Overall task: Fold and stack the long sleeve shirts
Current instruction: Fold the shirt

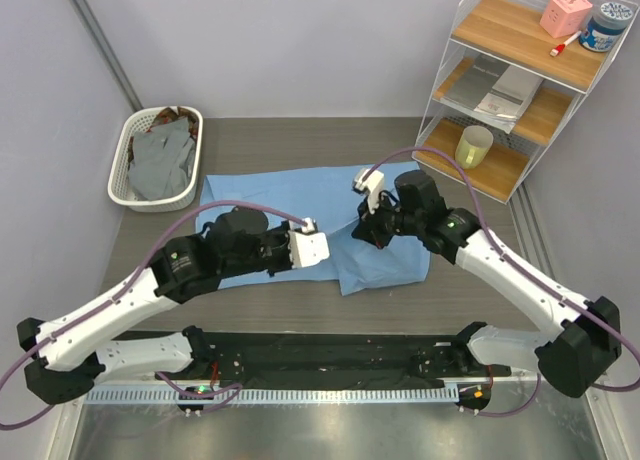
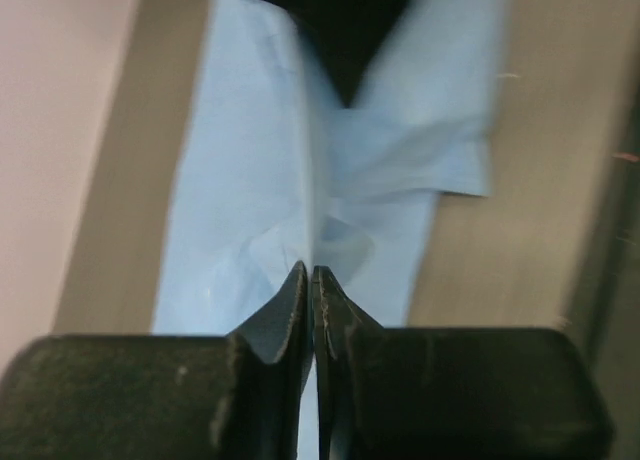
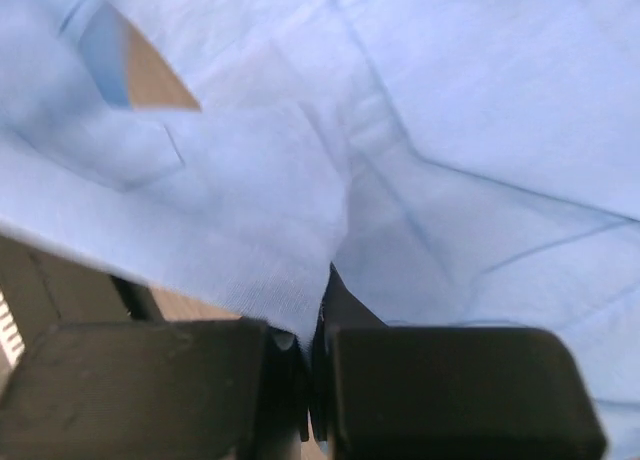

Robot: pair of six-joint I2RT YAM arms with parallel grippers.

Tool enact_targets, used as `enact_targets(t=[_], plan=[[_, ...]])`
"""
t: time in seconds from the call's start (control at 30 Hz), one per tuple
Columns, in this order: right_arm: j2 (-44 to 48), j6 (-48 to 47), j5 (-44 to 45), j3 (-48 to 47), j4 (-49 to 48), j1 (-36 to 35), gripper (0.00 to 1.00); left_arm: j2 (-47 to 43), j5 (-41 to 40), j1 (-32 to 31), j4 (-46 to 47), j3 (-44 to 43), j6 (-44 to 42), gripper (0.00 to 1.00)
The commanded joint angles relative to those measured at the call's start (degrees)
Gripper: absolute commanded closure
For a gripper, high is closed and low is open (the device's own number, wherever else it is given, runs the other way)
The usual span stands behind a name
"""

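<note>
A light blue long sleeve shirt [image 1: 270,195] lies spread across the middle of the table, its right part folded over into a thicker layer [image 1: 385,265]. My left gripper [image 1: 332,248] is high over the shirt's near edge. In the left wrist view its jaws [image 2: 312,272] are shut, and a taut crease of blue cloth [image 2: 240,180] runs from the tips to the right gripper [image 2: 345,40]. My right gripper [image 1: 362,232] faces it from the right. In the right wrist view its jaws [image 3: 318,280] are shut on a fold of the shirt [image 3: 480,100], which drapes over the left finger.
A white basket [image 1: 124,160] at the back left holds grey and brown shirts [image 1: 165,160]. A wire and wood shelf [image 1: 520,80] at the back right carries a yellow cup [image 1: 473,145], papers and small items. A black rail [image 1: 330,365] runs along the near edge.
</note>
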State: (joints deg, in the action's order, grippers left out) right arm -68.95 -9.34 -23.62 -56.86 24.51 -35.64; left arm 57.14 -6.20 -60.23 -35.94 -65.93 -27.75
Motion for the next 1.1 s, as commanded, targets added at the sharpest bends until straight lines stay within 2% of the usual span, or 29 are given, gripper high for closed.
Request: enact_targets(t=[0.0,0.03,0.07,0.1,0.17,0.2,0.3,0.33,0.43,0.5,0.57,0.63,0.73,0.87,1.07], plan=[[4.25,4.07,4.37,0.17,-2.1,1.45,0.99,-1.6,40.52,-0.85,-17.13,-2.28,2.51,0.91],[5.39,4.16,4.19,0.17,-2.01,1.45,0.99,-0.73,43.0,-1.64,-17.23,-0.62,3.48,0.86],[6.27,3.72,4.19,0.26,-1.58,1.45,0.99,1.46,43.81,-2.52,-18.19,-0.34,3.23,0.69],[7.33,3.2,4.02,0.43,-1.4,1.45,0.99,2.87,44.6,-2.53,-19.68,-0.6,-0.52,0.6],[11.8,0.31,1.92,1.66,0.0,1.45,0.99,5.16,41.28,-2.35,-22.32,-2.44,-2.22,0.48],[13.38,-0.67,1.21,2.19,0.7,1.45,0.99,5.08,38.48,-2.0,-22.07,-2.62,-1.44,0.46],[18.92,-5.06,-3.01,3.68,5.45,1.45,0.99,2.36,37.21,7.89,-21.27,-0.52,-0.2,0.45],[19.98,-6.11,-3.62,4.12,6.68,1.36,0.99,1.66,38.09,16.11,-22.06,0.44,-2.73,0.45],[23.76,-9.19,-3.98,5.97,10.55,1.36,0.99,1.74,32.93,26.26,-26.97,4.92,-10.37,0.5],[25.78,-11.47,-4.07,7.02,12.83,1.27,0.99,2.09,27.59,30.67,-26.81,10.01,-14.6,0.5],[27.02,-12.71,-3.89,7.73,14.76,1.36,0.99,2.44,26.5,36.65,-26.99,14.22,-20.2,0.52],[27.9,-14.64,-3.8,7.82,16.44,1.27,0.99,2.97,23.26,39.56,-25.16,16.53,-21.82,0.58],[28.25,-16.05,-3.81,7.82,18.81,1.36,0.99,2.45,17.99,40.62,-20.42,22.06,-24.72,0.61],[27.73,-16.5,-3.19,6.94,19.69,1.36,0.99,2.09,12.89,40.72,-13.64,28.83,-28.23,0.62],[26.67,-17.55,-2.75,5.27,21.98,1.36,0.99,4.72,9.11,40.72,-4.5,34.19,-31.66,0.6]])
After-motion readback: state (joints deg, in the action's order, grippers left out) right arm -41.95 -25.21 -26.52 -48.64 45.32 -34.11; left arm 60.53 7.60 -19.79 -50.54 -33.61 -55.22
